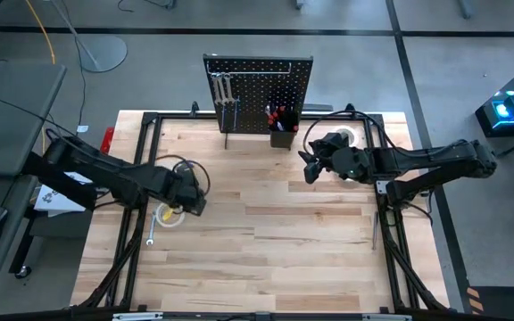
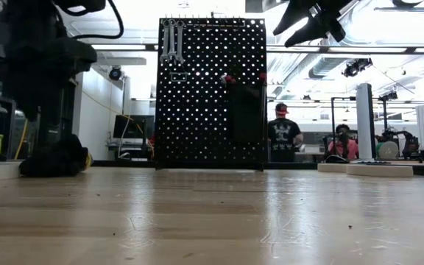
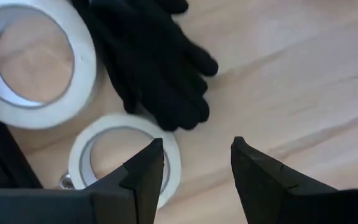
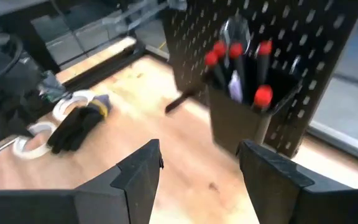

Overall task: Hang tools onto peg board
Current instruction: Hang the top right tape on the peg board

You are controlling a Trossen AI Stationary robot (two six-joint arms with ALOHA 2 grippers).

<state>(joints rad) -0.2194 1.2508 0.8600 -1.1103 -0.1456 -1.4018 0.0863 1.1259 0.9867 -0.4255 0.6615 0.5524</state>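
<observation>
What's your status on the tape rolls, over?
Left tool open, empty, low over smaller tape roll. Right tool open, empty, facing peg board. Black glove lies beside both rolls.

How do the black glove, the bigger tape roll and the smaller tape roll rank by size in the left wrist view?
1. Black glove
2. Bigger tape roll
3. Smaller tape roll, partly hidden by the open left gripper

The glove and the bigger roll run off frame, so their order is unsure.

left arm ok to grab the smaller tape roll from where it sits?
Probably yes. The left gripper hangs open just above the smaller tape roll, whose rim lies by one finger. The black glove touches the roll's far edge, but the near rim looks free.
</observation>
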